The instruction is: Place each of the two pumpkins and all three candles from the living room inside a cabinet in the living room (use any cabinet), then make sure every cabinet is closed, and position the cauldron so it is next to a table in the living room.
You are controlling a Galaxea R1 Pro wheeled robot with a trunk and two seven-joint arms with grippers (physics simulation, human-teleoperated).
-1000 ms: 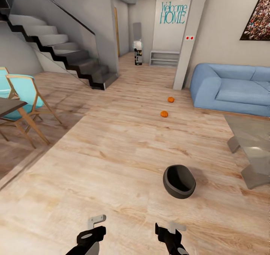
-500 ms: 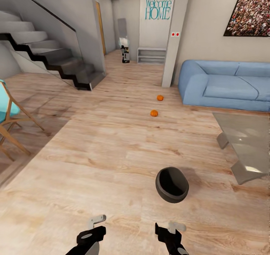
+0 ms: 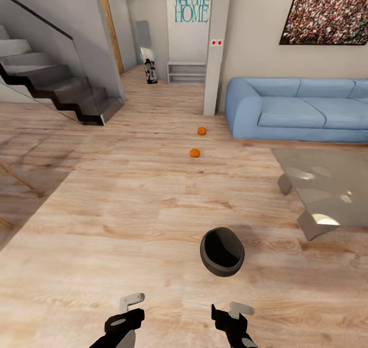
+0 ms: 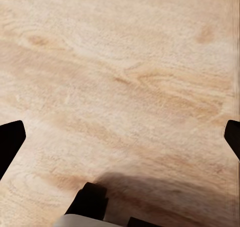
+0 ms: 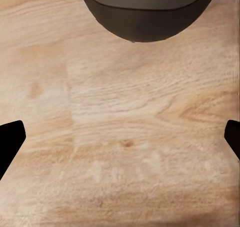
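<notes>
Cauldron [image 3: 222, 251] sits on the wood floor [image 3: 128, 220], mouth tipped toward the camera, just ahead of the right pincer [image 3: 232, 315] and slightly left of it; its dark rounded belly [image 5: 148, 12] shows in the right wrist view, apart from the fingertips. Left pincer [image 3: 128, 311] hangs over bare floor, further left of the cauldron. Both pincers open, fingers spread wide, holding nothing. Two pumpkins lie on the floor well beyond the cauldron: nearer one [image 3: 194, 153], farther one [image 3: 202, 131] by the pillar [image 3: 214, 51]. Table [image 3: 327, 184], glossy grey top, is to the right of the cauldron, apart from it. Blue sofa [image 3: 301, 110] behind the table against the far wall; staircase [image 3: 51, 82] far left.
</notes>
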